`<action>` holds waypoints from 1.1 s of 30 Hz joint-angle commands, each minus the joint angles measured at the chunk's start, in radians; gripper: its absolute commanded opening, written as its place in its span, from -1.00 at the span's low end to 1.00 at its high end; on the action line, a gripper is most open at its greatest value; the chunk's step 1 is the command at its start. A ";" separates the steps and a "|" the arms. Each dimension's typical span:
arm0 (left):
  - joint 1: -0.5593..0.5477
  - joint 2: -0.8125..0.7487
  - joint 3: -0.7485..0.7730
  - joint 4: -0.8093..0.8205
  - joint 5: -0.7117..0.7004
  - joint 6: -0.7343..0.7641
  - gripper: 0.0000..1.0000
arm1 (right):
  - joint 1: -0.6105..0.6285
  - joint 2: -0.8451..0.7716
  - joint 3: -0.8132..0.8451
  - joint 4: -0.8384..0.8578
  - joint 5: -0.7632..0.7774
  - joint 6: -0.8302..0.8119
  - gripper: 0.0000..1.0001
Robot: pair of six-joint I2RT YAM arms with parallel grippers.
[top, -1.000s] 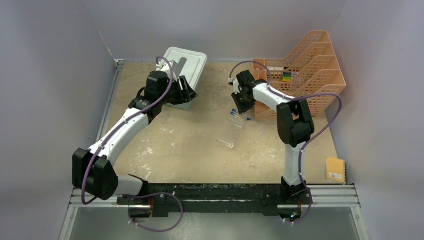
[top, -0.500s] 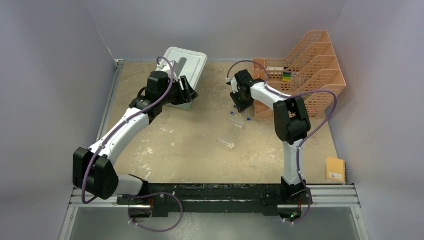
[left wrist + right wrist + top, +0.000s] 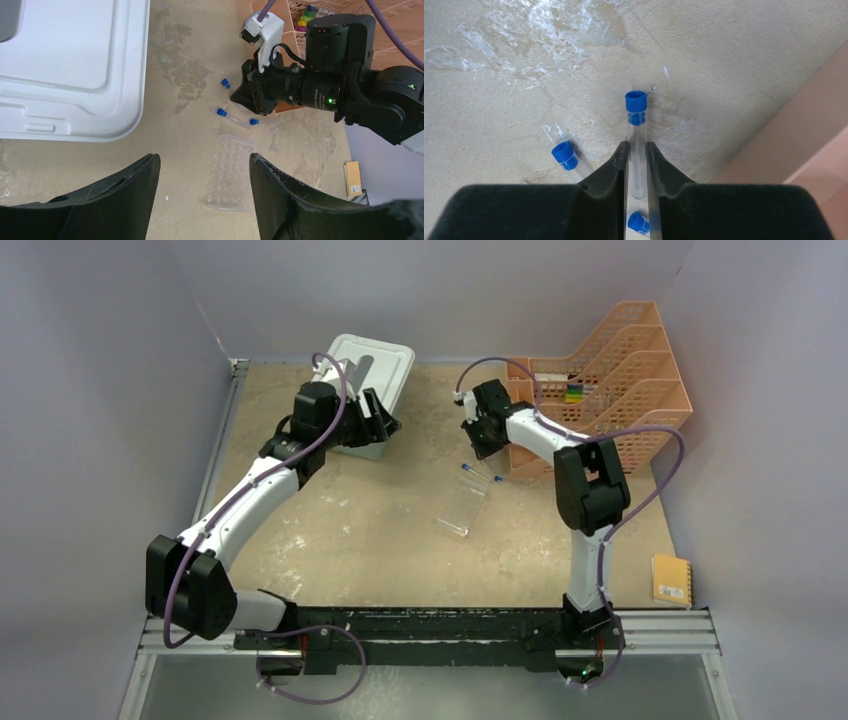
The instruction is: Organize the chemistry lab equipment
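Since a second ago the right claw (image 3: 637, 147) has drawn back a little toward the orange tray (image 3: 620, 370) and pinched in, while the left claw (image 3: 203, 160) has spread wider.

The right claw's fingers (image 3: 616, 160) are closed on a tube (image 3: 636, 117). It lies lengthwise between them, with its blue cap pointing out past the tips. I cannot tell whether it is clear of the table (image 3: 350, 530). Two other tubes lie loose there: one (image 3: 565, 155) just left of the fingers, the other (image 3: 639, 222) under the claw, showing only its cap. From the left wrist, all three tubes sit close together in front of the tray.

The rack (image 3: 463, 505) lies flat on the table with its holes up. It is just on the near side of the loose tubes and roughly midway between the arms.

The left claw stands open with nothing between its fingers. It hovers over the table just beside the edge of the white bin (image 3: 385, 360), well apart from the tubes.

A notebook (image 3: 670, 580) lies at the near right edge, far from everything else.
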 commanded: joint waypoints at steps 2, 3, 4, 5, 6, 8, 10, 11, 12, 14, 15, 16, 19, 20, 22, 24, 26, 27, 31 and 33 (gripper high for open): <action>-0.012 -0.052 -0.033 0.132 0.017 -0.014 0.51 | -0.003 -0.257 -0.080 0.149 -0.037 0.120 -0.69; -0.018 -0.051 -0.035 0.144 0.025 -0.019 0.55 | -0.003 -0.297 -0.097 0.171 -0.050 0.160 -0.69; -0.025 -0.047 -0.034 0.153 0.036 -0.024 0.57 | -0.004 -0.336 -0.116 0.195 -0.072 0.208 -0.67; -0.034 -0.043 -0.033 0.169 0.043 -0.032 0.57 | -0.003 -0.375 -0.138 0.222 -0.100 0.251 -0.67; -0.048 -0.040 -0.031 0.182 0.041 -0.041 0.57 | -0.004 -0.416 -0.161 0.249 -0.126 0.298 -0.67; -0.083 -0.035 -0.032 0.260 0.036 -0.070 0.56 | -0.003 -0.494 -0.212 0.321 -0.179 0.409 -0.67; -0.117 -0.019 -0.028 0.335 0.053 -0.117 0.49 | -0.004 -0.571 -0.271 0.404 -0.213 0.549 -0.67; -0.132 -0.009 -0.026 0.383 0.071 -0.149 0.46 | -0.003 -0.610 -0.312 0.462 -0.234 0.614 -0.67; -0.147 0.006 -0.023 0.427 0.087 -0.184 0.40 | -0.003 -0.643 -0.341 0.503 -0.234 0.670 -0.67; -0.174 0.039 -0.013 0.512 0.111 -0.255 0.33 | -0.004 -0.711 -0.387 0.591 -0.252 0.819 -0.66; -0.181 0.056 -0.008 0.547 0.126 -0.290 0.32 | -0.003 -0.731 -0.402 0.614 -0.252 0.859 -0.67; -0.188 0.074 0.001 0.578 0.147 -0.321 0.31 | -0.004 -0.750 -0.417 0.652 -0.263 0.912 -0.66; -0.208 0.115 0.027 0.616 0.187 -0.366 0.21 | -0.004 -0.787 -0.450 0.706 -0.286 1.013 -0.65; -0.216 0.125 0.034 0.620 0.194 -0.368 0.17 | -0.004 -0.790 -0.452 0.707 -0.296 1.033 -0.65; -0.234 0.135 0.049 0.604 0.196 -0.354 0.06 | -0.005 -0.800 -0.443 0.689 -0.311 1.047 -0.64; -0.248 0.135 0.055 0.571 0.173 -0.322 -0.01 | -0.005 -0.810 -0.438 0.686 -0.329 1.059 -0.64; -0.249 0.134 0.060 0.558 0.167 -0.302 -0.05 | -0.006 -0.816 -0.430 0.670 -0.343 1.060 -0.64; -0.249 0.136 0.061 0.558 0.166 -0.297 -0.07 | -0.006 -0.820 -0.425 0.662 -0.348 1.059 -0.63; -0.250 0.137 0.072 0.562 0.159 -0.281 -0.19 | -0.006 -0.828 -0.423 0.635 -0.380 1.055 -0.63; -0.251 0.140 0.079 0.552 0.161 -0.259 -0.33 | -0.007 -0.834 -0.425 0.621 -0.395 1.055 -0.63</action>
